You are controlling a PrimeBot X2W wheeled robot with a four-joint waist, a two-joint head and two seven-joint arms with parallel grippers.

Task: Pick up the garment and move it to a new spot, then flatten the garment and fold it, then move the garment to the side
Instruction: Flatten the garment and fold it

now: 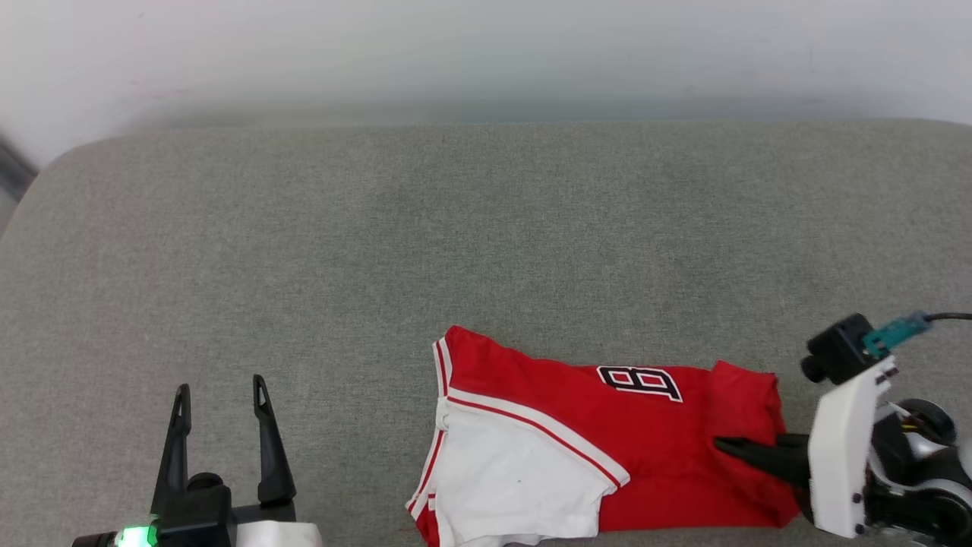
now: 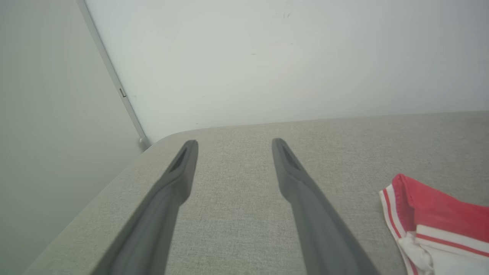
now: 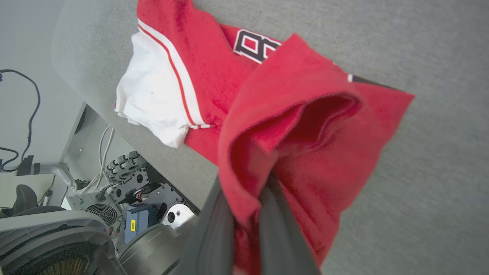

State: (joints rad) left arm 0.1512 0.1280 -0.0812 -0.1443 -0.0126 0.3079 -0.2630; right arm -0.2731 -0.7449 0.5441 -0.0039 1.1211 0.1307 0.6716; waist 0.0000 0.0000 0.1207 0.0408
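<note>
garment [image 1: 607,448] on cushion [image 1: 486,228], near edge | right claw [image 1: 727,444] at its right end | left claw [image 1: 221,386] well left

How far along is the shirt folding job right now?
Not done yet: the garment lies partly folded in a long strip near the front edge of the grey padded surface, with a white sleeve on top. In hand: the right gripper is shut on its red edge, where the fabric bunches up. Probably left: finishing the fold and moving it aside. The left gripper hangs open, apart from it.
</note>
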